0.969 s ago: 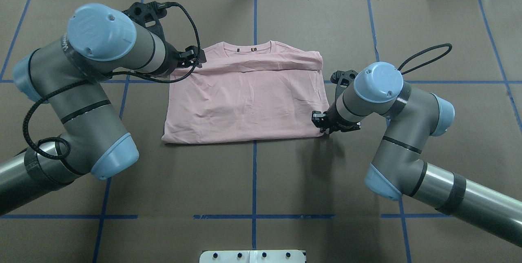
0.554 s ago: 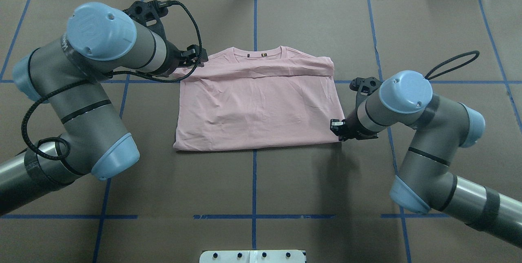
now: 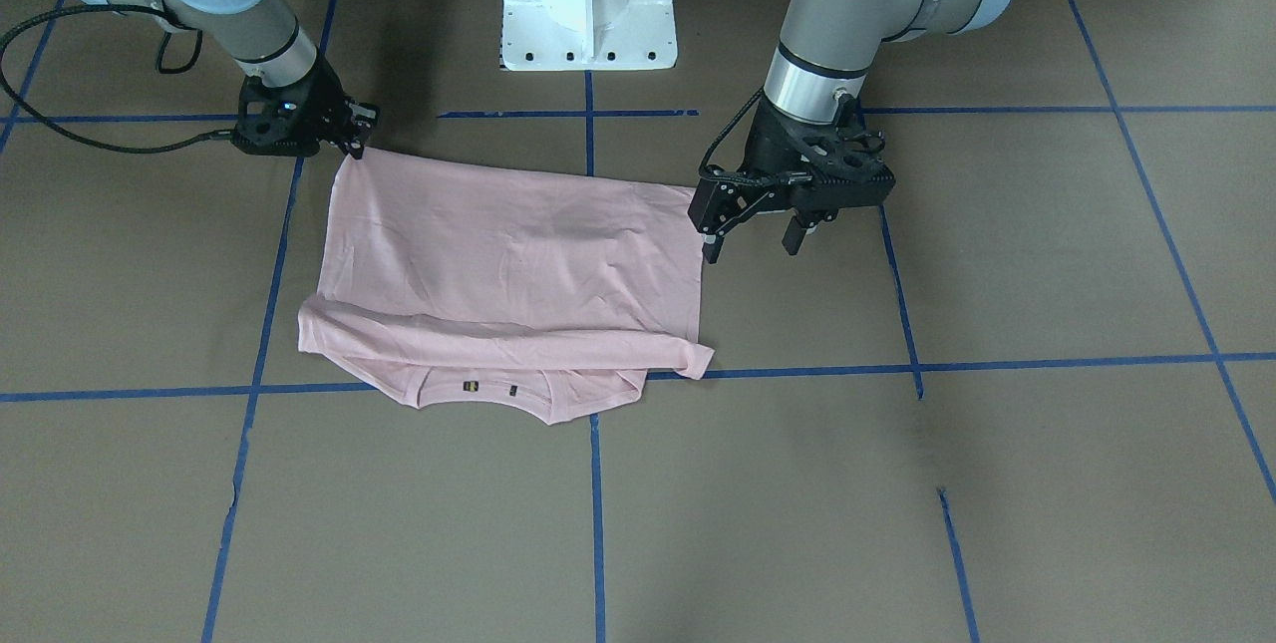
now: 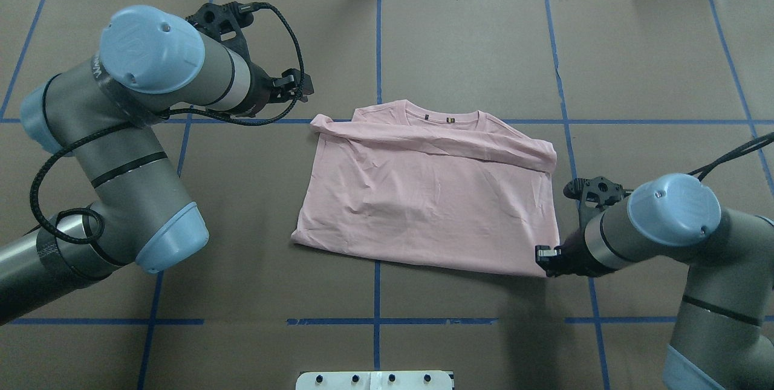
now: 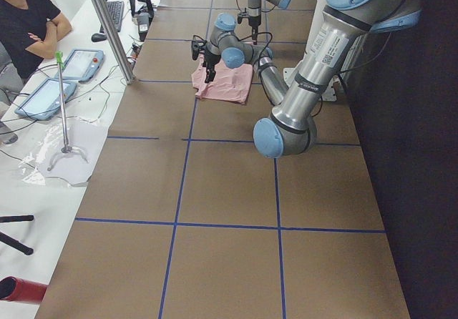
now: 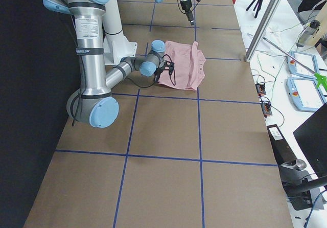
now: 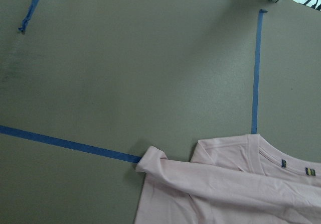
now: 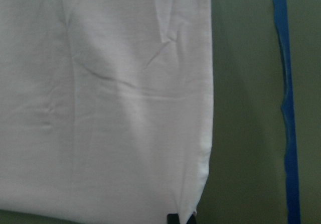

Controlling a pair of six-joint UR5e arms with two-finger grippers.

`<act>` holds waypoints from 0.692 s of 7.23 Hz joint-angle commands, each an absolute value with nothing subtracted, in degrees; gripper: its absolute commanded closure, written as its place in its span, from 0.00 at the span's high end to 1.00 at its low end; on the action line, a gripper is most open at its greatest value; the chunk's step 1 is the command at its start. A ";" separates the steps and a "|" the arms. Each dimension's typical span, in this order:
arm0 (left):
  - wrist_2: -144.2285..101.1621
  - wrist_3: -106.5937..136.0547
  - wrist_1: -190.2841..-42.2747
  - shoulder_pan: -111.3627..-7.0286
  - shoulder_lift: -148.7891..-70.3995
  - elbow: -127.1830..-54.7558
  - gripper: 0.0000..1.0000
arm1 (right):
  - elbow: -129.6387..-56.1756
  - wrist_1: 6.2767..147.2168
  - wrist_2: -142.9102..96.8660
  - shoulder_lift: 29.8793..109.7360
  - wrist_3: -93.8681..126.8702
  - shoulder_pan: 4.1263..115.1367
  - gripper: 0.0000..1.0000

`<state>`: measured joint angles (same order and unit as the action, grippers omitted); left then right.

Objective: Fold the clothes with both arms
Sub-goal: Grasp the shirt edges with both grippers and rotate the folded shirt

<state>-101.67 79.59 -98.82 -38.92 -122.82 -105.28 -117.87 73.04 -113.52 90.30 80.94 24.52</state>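
1. Rough guess is it's early-to-mid. No sleeves stick out and a band below the collar is flipped over, but the T-shirt [image 4: 423, 196] isn't a compact stack yet, so the body folds are left.
2. Shirt lies plain side up, wrinkly and skewed, around the middle of the surface [image 4: 471, 33].
3. Right arm [image 4: 659, 221]: jaws look pinched on the hem corner. Left arm [image 4: 145, 75]: jaws spread, empty, near the collar-end corner but not touching it.
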 commanded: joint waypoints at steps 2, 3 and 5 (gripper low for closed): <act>-102.04 84.44 -98.88 -35.08 -123.05 -105.64 1.00 | -122.76 73.04 -113.90 94.38 86.22 17.15 0.49; -101.87 88.03 -98.70 -32.63 -123.05 -105.73 1.00 | -124.96 72.95 -113.12 94.57 88.13 17.23 0.99; -101.43 100.04 -97.39 -26.14 -122.00 -106.00 1.00 | -125.42 72.42 -109.19 90.56 88.51 19.32 1.00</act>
